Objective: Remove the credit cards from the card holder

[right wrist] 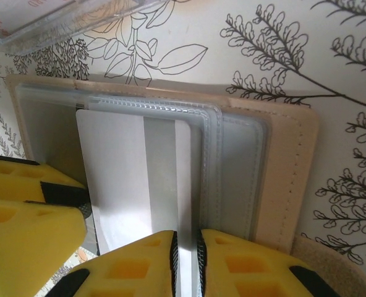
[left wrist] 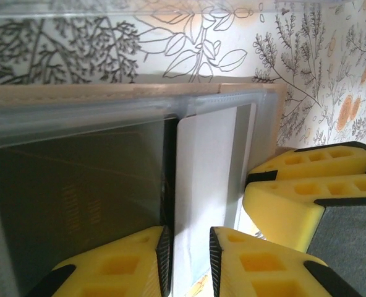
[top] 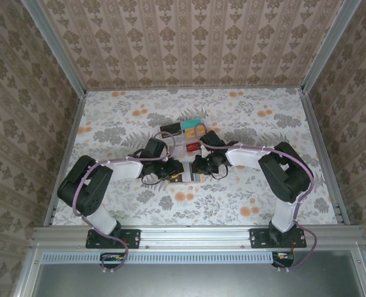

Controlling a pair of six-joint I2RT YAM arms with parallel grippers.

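Note:
The tan card holder [right wrist: 294, 167] lies open on the flowered cloth, its grey-blue pockets up, with a tan edge [left wrist: 78, 93] in the left wrist view. A white credit card [right wrist: 115, 173] with a grey stripe sticks out of a pocket toward both grippers. My left gripper [left wrist: 189, 230] is open, its pads apart over the card's [left wrist: 208, 161] near corner. My right gripper [right wrist: 187, 232] is open by a narrow gap over the card's right edge, clamping nothing. From above, the left gripper [top: 174, 171] and right gripper [top: 200, 166] meet over the holder [top: 184, 178].
A clear compartment tray [top: 175, 143] just beyond the holder holds a black card [top: 169, 130], an orange one [top: 188, 131] and a red one [top: 192, 147]. The tray's rim [right wrist: 78, 18] is close above the holder. The two grippers' fingers [left wrist: 306, 185] nearly touch.

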